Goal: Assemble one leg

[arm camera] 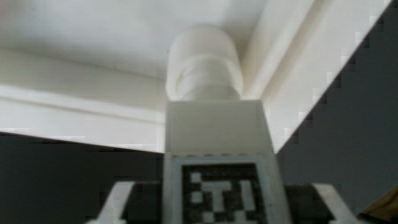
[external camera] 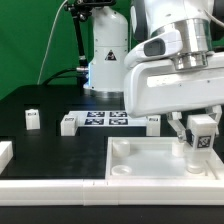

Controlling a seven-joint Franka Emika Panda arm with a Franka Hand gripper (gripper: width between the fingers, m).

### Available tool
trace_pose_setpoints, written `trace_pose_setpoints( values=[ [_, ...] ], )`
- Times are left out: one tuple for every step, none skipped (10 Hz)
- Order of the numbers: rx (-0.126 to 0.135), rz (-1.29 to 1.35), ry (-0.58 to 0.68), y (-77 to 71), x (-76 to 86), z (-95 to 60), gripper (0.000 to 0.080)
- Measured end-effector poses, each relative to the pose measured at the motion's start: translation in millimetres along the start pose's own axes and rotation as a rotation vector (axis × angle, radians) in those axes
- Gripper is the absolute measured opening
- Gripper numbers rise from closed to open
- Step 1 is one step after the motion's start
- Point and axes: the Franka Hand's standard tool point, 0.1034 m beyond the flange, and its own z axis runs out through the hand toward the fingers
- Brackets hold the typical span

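On the black bench [external camera: 45, 150], a white part [external camera: 4, 152] is showing at the left edge of the exterior frame, cut off by the border. Right of it, in the middle left, a small white block [external camera: 32, 119] is lying alone. A second block [external camera: 68, 124] is sitting just beside the marker board [external camera: 105, 119] at the frame's centre, and a third block [external camera: 152, 122] is resting off the board's right end. A long white strip [external camera: 50, 187] is running along the bottom edge. The robot's white base [external camera: 105, 50] is standing behind the board, in the upper centre.

In the lower right, the large white panel [external camera: 135, 162] is lying flat with its raised rim facing up. At the right of the frame, the arm is reaching down over the panel, and the tool [external camera: 199, 130] is gripping the leg [external camera: 201, 141] between its two fingers, closed only as far as the leg's width. The leg is standing upright, tag facing the camera, with its lower end down on the panel near the right side.

In the wrist view, the leg [arm camera: 217, 150] is filling the centre, tag nearest the lens, and its rounded far end is meeting the panel [arm camera: 89, 60] close to a rim corner. Whether that end is seated in a socket cannot be told.
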Motion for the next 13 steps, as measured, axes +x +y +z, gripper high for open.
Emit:
trace_pose_setpoints(
  values=[
    [0.002, -0.001, -0.006, -2.0, -3.7, 4.0, 0.029],
    [0.003, -0.001, -0.01, -2.3, -5.8, 6.2, 0.029],
    [0.003, -0.001, -0.012, -2.4, -7.2, 7.8, 0.029],
    [0.002, -0.001, -0.004, -2.0, -7.2, 8.6, 0.029],
    [-0.001, -0.001, 0.008, -1.6, -7.4, 8.9, 0.029],
    [-0.002, -0.001, 0.011, -1.6, -8.6, 8.9, 0.029],
    [-0.002, -0.001, 0.012, -1.6, -8.3, 8.8, 0.029],
    [-0.002, -0.001, 0.011, -1.6, -8.4, 8.9, 0.029],
    [-0.002, -0.001, 0.011, -1.6, -8.4, 8.9, 0.0481],
    [-0.002, -0.001, 0.011, -1.6, -8.4, 8.9, 0.0481],
    [-0.002, -0.001, 0.011, -1.6, -8.4, 8.9, 0.061],
    [-0.002, -0.001, 0.011, -1.6, -8.4, 8.9, 0.0639],
    [-0.002, -0.001, 0.011, -1.6, -8.4, 8.9, 0.0639]
  ],
)
